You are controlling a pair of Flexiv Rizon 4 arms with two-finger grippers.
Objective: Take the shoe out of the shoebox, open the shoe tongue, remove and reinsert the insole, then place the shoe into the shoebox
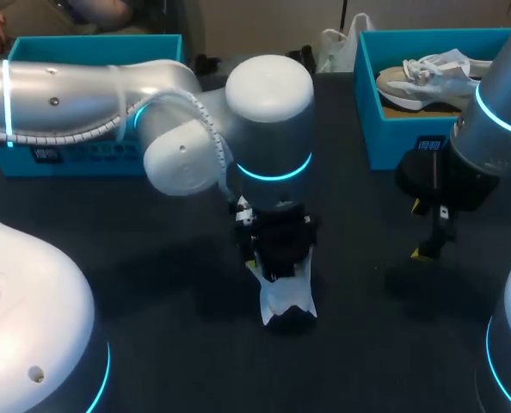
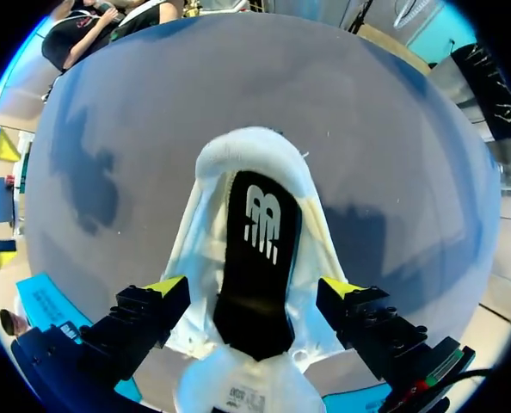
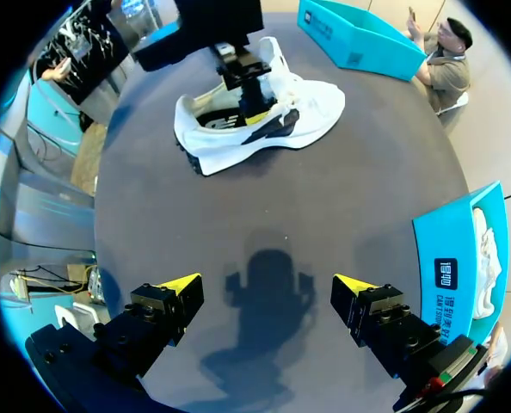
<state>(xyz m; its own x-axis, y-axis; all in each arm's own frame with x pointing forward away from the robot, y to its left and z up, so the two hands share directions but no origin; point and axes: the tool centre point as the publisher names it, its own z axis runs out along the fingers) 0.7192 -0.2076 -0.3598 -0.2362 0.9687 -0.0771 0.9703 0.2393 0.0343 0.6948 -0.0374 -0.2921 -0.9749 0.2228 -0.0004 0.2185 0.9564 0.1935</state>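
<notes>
Left gripper (image 2: 254,286) apart astride white shoe (image 2: 255,159); right gripper (image 3: 267,284) apart; shoebox (image 1: 393,138) beyond.

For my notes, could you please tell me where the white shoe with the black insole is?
In the head view, the white shoe lies centrally on the dark table, under the left gripper, whose open fingers straddle it.

dark grey matte table (image 1: 367,344) -- plain bare top, soft shadow patches across it, light fairly even

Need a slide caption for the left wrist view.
Left pincer open over the white shoe on the dark table, black insole showing between its yellow tips.
</notes>
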